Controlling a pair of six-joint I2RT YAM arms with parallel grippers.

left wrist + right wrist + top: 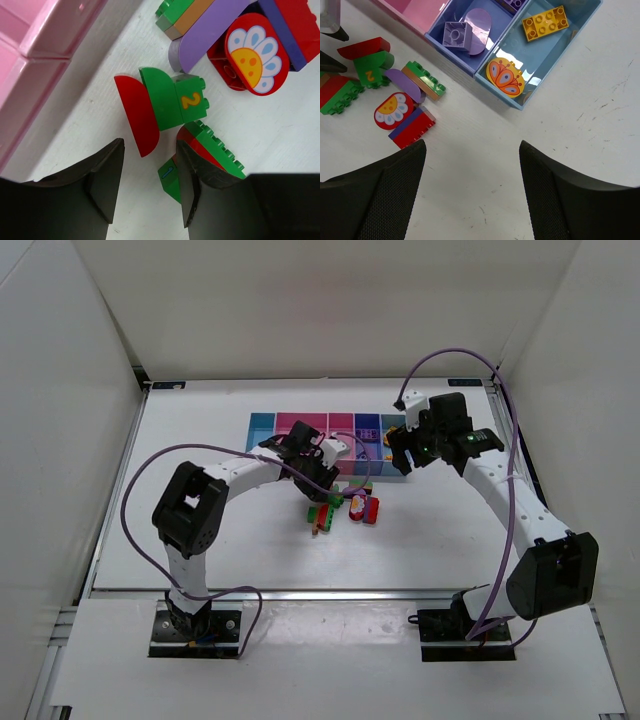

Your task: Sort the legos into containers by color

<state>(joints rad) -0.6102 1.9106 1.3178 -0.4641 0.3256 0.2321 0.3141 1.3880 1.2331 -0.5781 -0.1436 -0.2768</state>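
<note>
While left end effector (150, 167) and right end effector (472, 155) stand spread, legos (165, 102) clustered near pink bin (30, 65).

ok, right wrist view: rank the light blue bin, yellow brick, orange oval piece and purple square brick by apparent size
1. light blue bin, cut off by the frame yet clearly largest
2. orange oval piece and yellow brick: too close to rank
3. purple square brick, smallest

We find the top view high over the table (250, 550), looking down from its near edge. Both wrist views look down closely, sharing the loose legos (170, 102).
</note>
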